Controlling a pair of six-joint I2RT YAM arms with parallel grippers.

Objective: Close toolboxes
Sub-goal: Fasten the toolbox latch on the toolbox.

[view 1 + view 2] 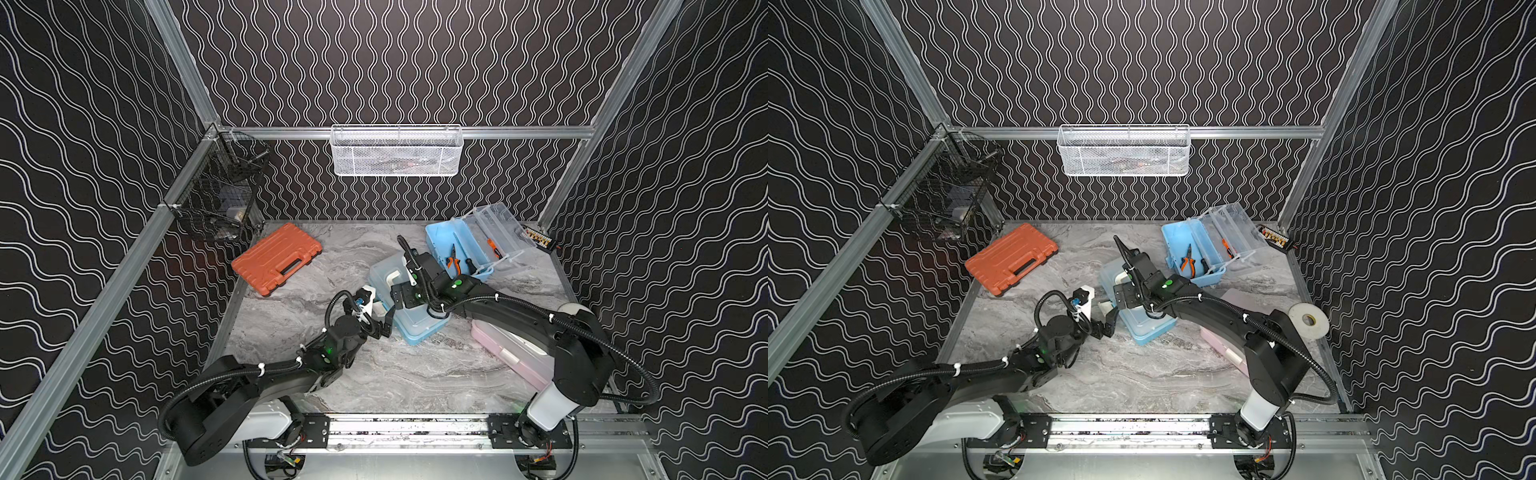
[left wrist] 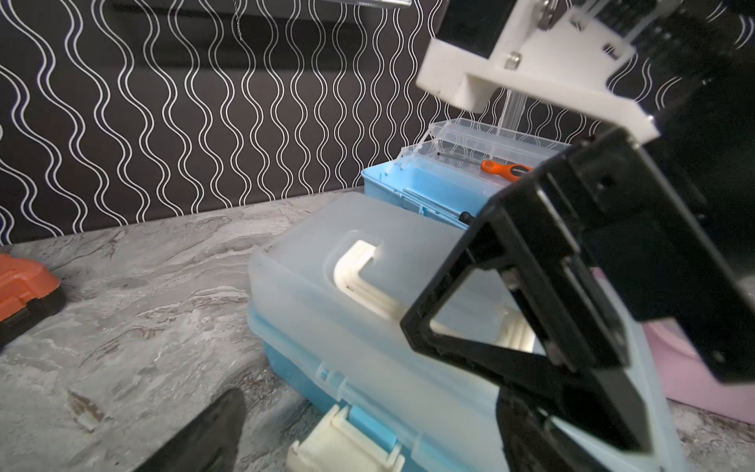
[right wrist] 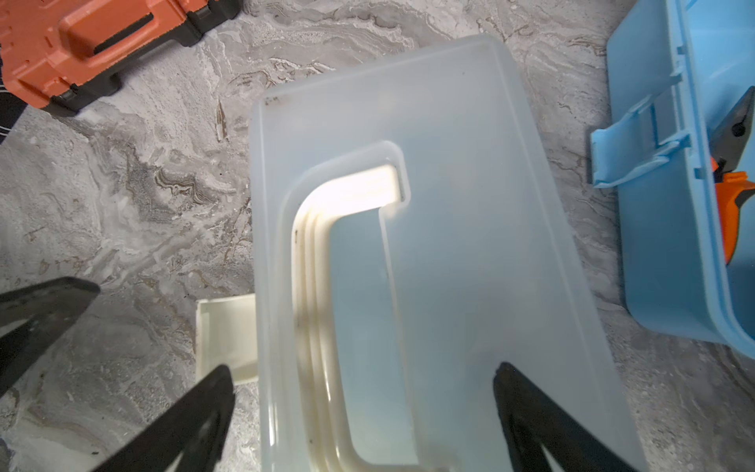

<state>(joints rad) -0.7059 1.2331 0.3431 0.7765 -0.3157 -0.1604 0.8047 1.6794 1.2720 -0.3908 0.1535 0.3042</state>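
Toolboxes (image 1: 419, 328) x4: 2 blue (image 1: 441, 243), 1 pink (image 1: 513, 353), 1 orange

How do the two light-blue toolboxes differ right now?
The middle light-blue plastic toolbox has its frosted lid down; the far light-blue plastic toolbox stands open, clear tray raised. The middle one has a white latch, the far one a blue latch. Both rest on the grey marble table.

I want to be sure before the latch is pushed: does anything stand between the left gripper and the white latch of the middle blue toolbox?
Nothing visible does. Only bare table lies between the left gripper and the white latch. The right gripper is over the toolbox lid, off that path.
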